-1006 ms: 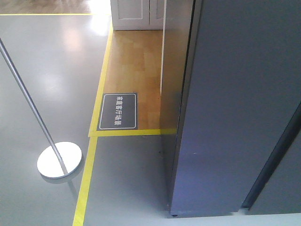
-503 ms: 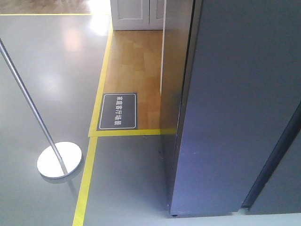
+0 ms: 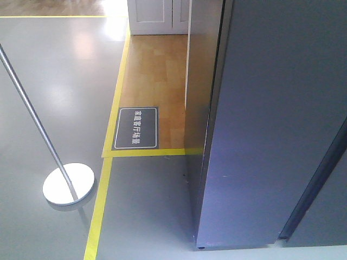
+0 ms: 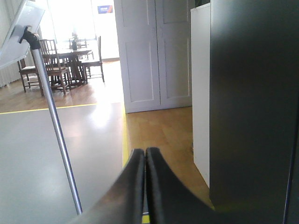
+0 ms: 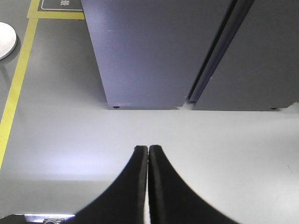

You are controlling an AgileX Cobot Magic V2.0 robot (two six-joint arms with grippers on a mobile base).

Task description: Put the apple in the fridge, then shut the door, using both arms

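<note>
1. Nowhere in any view does the apple appear, so its place cannot be told; judged from its kind, it should be firm, light and glossy-slick, best pinched across its widest girth.
2. Close ahead stands the fridge (image 3: 271, 135), a tall dark grey cabinet whose door (image 5: 140, 51) looks shut flush, a dark seam (image 5: 215, 51) dividing it from the neighbouring panel.
3. Opening that heavy, stiff slab would likely call for a hold at its free edge.
4. Low in its wrist view, the left gripper (image 4: 145, 154) has jaws pressed together, empty.
5. Over pale grey floor (image 5: 210, 140), the right gripper (image 5: 148, 150) is likewise closed on nothing.
6. Further out stand a chrome post (image 3: 32, 119) on its round base (image 3: 68, 184), yellow floor tape (image 3: 100, 206) and a black floor sign (image 3: 136, 128).
</note>
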